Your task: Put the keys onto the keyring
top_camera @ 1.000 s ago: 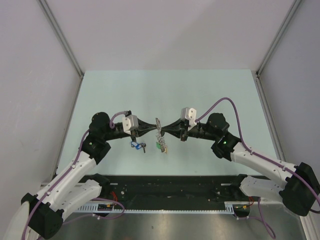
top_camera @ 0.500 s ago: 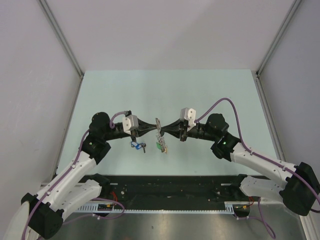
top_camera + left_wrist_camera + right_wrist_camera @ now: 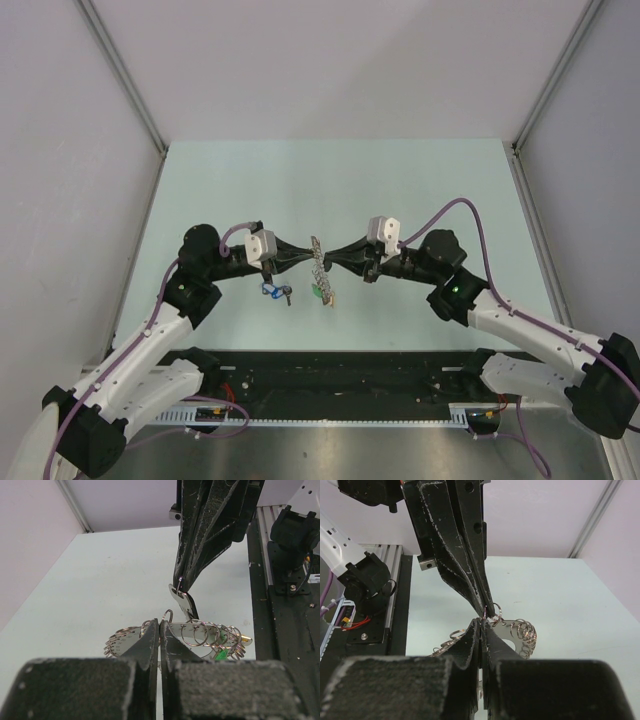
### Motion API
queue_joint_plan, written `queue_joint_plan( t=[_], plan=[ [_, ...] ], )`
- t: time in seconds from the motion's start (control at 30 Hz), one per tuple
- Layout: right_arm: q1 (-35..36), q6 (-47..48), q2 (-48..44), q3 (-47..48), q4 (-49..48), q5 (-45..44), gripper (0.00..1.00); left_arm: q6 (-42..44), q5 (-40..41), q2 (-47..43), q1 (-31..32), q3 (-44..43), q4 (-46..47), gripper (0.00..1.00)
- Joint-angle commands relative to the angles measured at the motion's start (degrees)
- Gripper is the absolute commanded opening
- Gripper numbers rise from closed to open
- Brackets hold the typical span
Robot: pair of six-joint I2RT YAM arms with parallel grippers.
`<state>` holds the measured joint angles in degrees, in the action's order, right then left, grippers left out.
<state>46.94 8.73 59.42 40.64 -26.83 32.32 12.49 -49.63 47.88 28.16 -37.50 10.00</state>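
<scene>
My left hand (image 3: 301, 255): clenched on the keyring (image 3: 319, 268) rim.
My right hand (image 3: 337, 258): pinching a separate small metal piece.
Blue-tagged keys (image 3: 276, 291): on the surface (image 3: 400, 190), near my left hand.

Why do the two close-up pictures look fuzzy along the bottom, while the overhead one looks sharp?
Left wrist view: the left gripper blurs nearest the lens, yet the keyring beyond is crisp. Right wrist view: the right gripper blurs likewise. Top view: soft, even light, no glare.
</scene>
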Motion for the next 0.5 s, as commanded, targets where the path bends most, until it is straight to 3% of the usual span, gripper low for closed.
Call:
queue_joint_plan(
  t=[0.0, 0.47],
  plan=[
    [0.35, 0.85, -0.01, 2.42, -0.94, -1.29, 0.00, -0.36, 0.41, -0.68, 0.40, -0.74, 2.48, 0.00],
    [0.35, 0.23, 2.37, 2.51, -2.35, -1.38, 0.00, -0.36, 0.23, -0.77, 0.40, -0.74, 2.48, 0.00]
  ],
)
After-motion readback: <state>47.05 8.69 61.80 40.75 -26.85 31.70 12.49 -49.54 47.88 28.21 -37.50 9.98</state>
